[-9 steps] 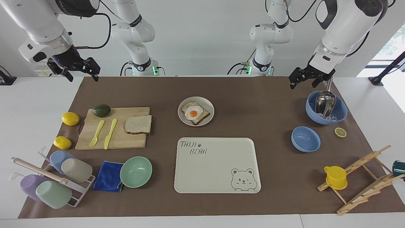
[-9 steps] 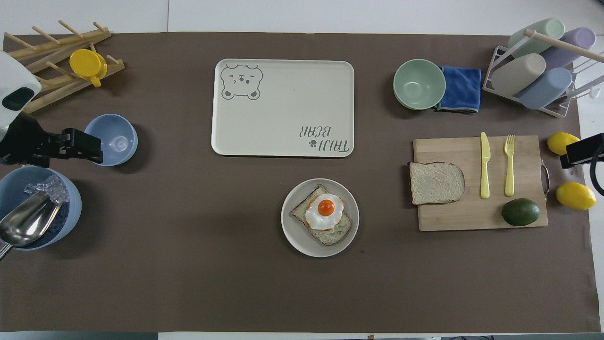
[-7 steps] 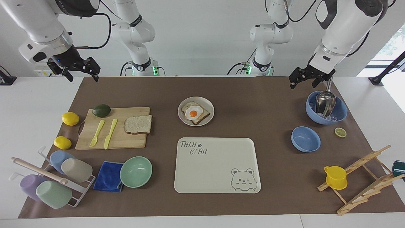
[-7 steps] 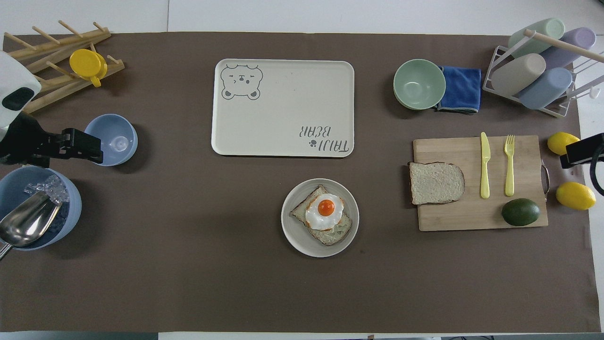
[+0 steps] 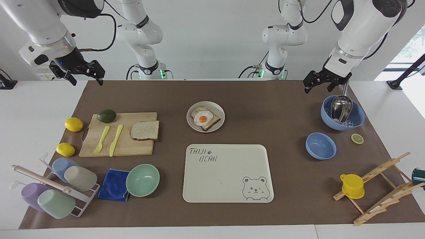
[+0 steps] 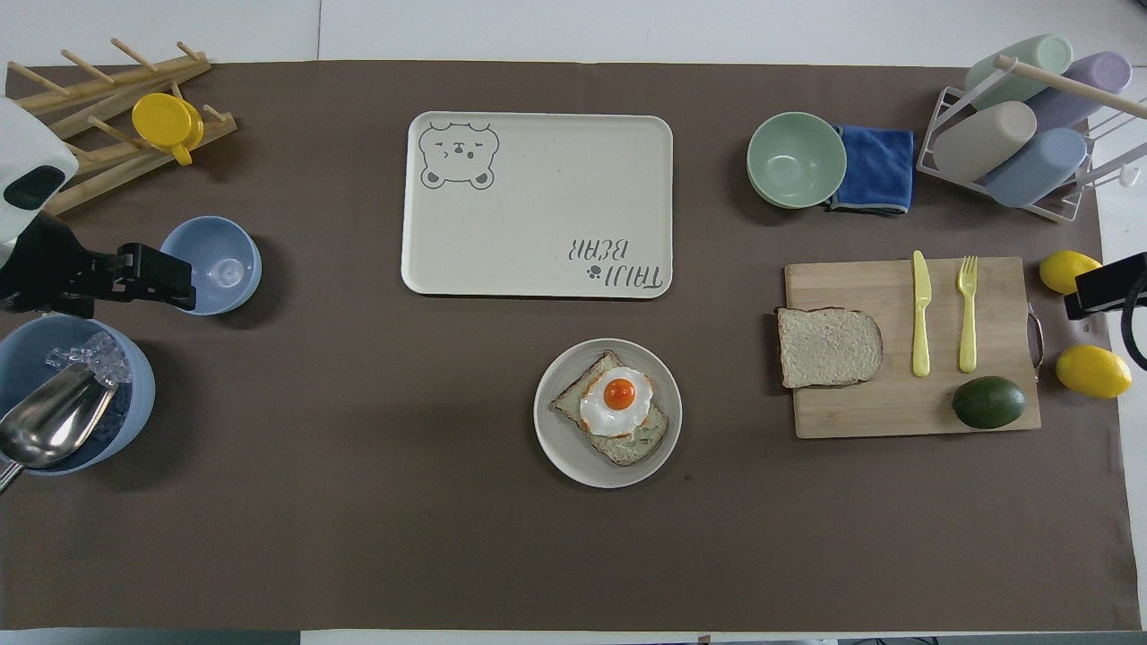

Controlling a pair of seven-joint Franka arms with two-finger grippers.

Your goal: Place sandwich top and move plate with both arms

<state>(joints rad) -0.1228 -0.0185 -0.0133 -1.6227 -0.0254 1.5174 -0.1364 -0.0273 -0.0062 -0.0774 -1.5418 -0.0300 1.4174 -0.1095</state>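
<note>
bread slice (image 5: 144,130): flat on the cutting board (image 5: 124,141), at the board's end nearest the plate, one edge hanging slightly off; untouched
plate (image 5: 191,125): on the brown mat between the bases, nearer the robots than the bear tray (image 5: 229,186); carries a toast slice with a fried egg (image 5: 203,118)
right gripper (image 5: 83,74): up in the air over the mat corner at the right arm's end, holding nothing, fingers look spread apart
left gripper (image 5: 320,83): raised over the mat just beside the big blue bowl with ice and a scoop (image 5: 342,113), empty, fingers look spread too
step: my read is nothing has started; both arms parked high, bread not picked, plate not moved
next move: judging by layout the right arm is the natural pick for the bread, since the board sits at its end. It needs to come down over the slice, pinch it by the overhanging edge or across its sides, lift, carry to the plate and lay it square on the egg
watch: bread is soft and thin, so a hard pinch would likely crush or fold it; the yellow knife (image 5: 116,140) and fork (image 5: 101,139) lie near on the same board, avocado (image 5: 106,116) at the board's corner nearer the robots
after that: plate wants one gripper on each rim, lifted level so the stack doesn't slide; tray looks like the likely target, can't confirm
</note>
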